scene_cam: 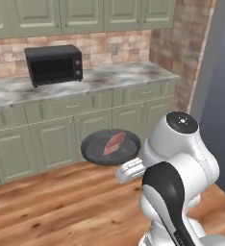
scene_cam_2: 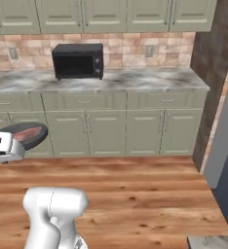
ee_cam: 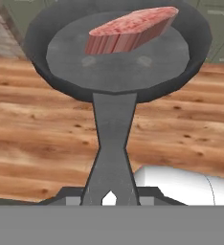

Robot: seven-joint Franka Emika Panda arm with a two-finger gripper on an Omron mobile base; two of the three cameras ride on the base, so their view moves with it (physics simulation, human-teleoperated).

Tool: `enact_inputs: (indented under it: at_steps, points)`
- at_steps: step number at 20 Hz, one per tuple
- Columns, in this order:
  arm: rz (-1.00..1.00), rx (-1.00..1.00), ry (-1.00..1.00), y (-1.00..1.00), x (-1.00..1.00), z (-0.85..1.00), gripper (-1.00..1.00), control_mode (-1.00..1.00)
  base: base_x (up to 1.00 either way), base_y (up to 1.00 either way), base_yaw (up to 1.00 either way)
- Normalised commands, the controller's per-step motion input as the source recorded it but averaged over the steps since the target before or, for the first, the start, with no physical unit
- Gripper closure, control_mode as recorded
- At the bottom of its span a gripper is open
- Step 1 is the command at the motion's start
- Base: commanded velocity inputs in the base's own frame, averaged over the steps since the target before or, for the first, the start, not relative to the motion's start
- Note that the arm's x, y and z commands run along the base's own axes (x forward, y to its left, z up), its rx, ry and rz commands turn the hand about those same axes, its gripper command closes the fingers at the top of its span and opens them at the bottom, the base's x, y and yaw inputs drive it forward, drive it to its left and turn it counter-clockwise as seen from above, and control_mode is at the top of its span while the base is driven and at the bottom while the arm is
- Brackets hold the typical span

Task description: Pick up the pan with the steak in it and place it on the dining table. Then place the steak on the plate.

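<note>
Pan point(scene_cam: 109, 149) is up in the air over the wood floor point(scene_cam: 52, 206), in front of the green cabinets point(scene_cam: 61, 134). The hand point(ee_cam: 110, 194) is pinching its handle point(ee_cam: 111, 143). The steak point(ee_cam: 130, 29) lies inside, near the far rim. So the picking up looks done. The pan must next go onto the dining table, and then the steak onto the plate.

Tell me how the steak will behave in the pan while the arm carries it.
The steak lies loose on the flat floor of the pan, so it may slide if the pan tilts. The raised rim would probably stop it. The gripper grips only the handle's end, so the pan may sag or twist.
</note>
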Motion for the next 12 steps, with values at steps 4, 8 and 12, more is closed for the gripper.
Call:
enact_inputs:
  at_steps: [4,8,12]
  points:
    - [0.0,0.0,0.0,0.0,0.0,0.0,1.0,1.0,1.0,-0.02,0.0]
    - [0.0,0.0,0.0,0.0,0.0,0.0,1.0,1.0,0.61,-0.05,0.25]
    - [0.0,0.0,0.0,0.0,0.0,0.0,1.0,1.0,-0.01,0.0,0.46]
